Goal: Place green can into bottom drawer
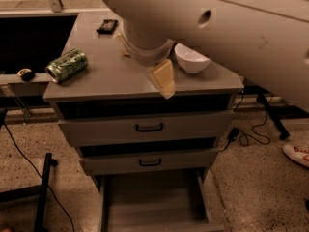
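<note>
The green can (66, 65) lies on its side near the left front corner of the grey cabinet top (106, 81). The bottom drawer (154, 202) is pulled out at floor level, and the part of its flat grey floor that shows is bare. My gripper (162, 79) hangs from the large white arm over the middle of the cabinet top, to the right of the can and apart from it. It holds nothing that I can see.
A white bowl (191, 58) sits right of the gripper. A black object (107, 26) lies at the back of the top. Two upper drawers (148, 127) with black handles are shut. Cables and a black stand leg (43, 192) are on the floor at left, and a shoe (297, 153) is at right.
</note>
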`<state>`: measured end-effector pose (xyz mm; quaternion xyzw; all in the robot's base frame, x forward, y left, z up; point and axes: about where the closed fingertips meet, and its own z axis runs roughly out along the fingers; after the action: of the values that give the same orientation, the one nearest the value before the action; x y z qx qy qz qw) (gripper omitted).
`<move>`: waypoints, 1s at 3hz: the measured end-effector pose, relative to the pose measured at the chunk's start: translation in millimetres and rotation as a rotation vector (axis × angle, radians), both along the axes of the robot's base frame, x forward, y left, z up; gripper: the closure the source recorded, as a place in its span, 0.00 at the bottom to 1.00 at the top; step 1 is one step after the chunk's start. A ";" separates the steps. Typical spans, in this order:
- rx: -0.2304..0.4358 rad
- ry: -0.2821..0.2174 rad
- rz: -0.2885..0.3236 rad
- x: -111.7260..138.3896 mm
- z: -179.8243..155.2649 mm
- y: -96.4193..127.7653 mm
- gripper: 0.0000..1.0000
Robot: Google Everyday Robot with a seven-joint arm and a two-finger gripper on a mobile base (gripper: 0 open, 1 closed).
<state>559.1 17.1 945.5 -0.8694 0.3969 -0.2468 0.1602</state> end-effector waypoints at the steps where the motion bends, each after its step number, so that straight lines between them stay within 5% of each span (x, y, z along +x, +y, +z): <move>1: 0.085 0.008 0.039 15.0 0.7 0.5 0.00; 3: 0.240 0.092 0.258 97.3 -13.3 47.0 0.00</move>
<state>656.4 64.0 932.2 -0.8981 0.3156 -0.1351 0.2750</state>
